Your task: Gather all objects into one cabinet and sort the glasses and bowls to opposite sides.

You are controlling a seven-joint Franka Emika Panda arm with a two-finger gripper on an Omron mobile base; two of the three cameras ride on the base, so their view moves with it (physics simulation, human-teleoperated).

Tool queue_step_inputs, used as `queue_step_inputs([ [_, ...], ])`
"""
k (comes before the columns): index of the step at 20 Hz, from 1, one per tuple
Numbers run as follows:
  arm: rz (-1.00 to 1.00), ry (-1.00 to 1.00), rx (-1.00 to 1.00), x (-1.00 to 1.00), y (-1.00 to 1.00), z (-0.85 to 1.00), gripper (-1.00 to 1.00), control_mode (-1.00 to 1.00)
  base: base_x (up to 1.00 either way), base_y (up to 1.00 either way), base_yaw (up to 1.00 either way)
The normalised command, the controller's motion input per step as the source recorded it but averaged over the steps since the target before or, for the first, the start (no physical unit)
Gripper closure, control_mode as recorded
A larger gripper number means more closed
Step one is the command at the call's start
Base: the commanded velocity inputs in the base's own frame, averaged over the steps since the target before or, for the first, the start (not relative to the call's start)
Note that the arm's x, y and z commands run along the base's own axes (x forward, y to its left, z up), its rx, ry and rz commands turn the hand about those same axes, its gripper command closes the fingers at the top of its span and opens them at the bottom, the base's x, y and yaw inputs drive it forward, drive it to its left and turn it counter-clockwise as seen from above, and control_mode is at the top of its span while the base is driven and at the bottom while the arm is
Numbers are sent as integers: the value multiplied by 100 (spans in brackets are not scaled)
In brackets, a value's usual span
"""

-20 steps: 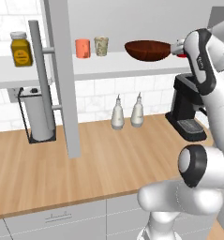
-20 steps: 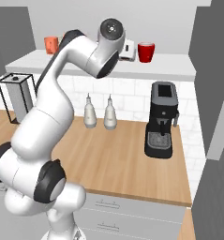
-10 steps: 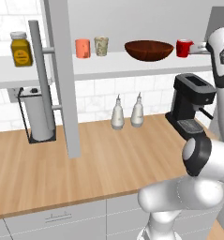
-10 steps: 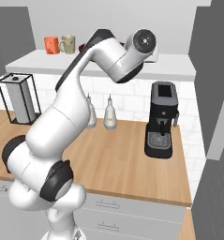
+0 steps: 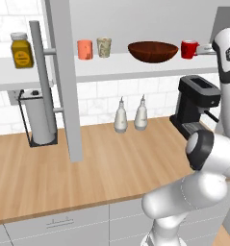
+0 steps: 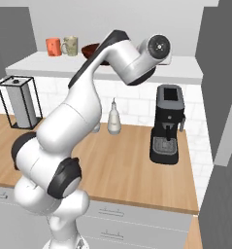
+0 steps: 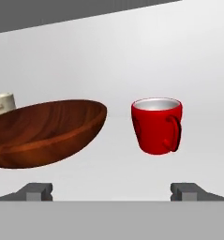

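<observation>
Red mug (image 7: 156, 125) sits ahead of your wide-open, empty gripper (image 7: 112, 191), right of its centreline, handle pointing right, brown bowl (image 7: 45, 132) just left.

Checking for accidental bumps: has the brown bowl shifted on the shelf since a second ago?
No. In the left base view the brown bowl sits between the beige speckled cup and the red mug as before; only the arm swung right.

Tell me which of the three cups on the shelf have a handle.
The red mug, right of the brown bowl, and the beige speckled cup. The salmon-orange cup looks like a plain tumbler.
</observation>
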Motion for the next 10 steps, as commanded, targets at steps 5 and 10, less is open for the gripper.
queue_step_inputs([
  [5, -3, -3, 0, 16, -26, 0, -100, -100, 0, 0, 0],
  [10, -2, -6, -3, 7, -11, -9, -100, -100, 0, 0, 0],
])
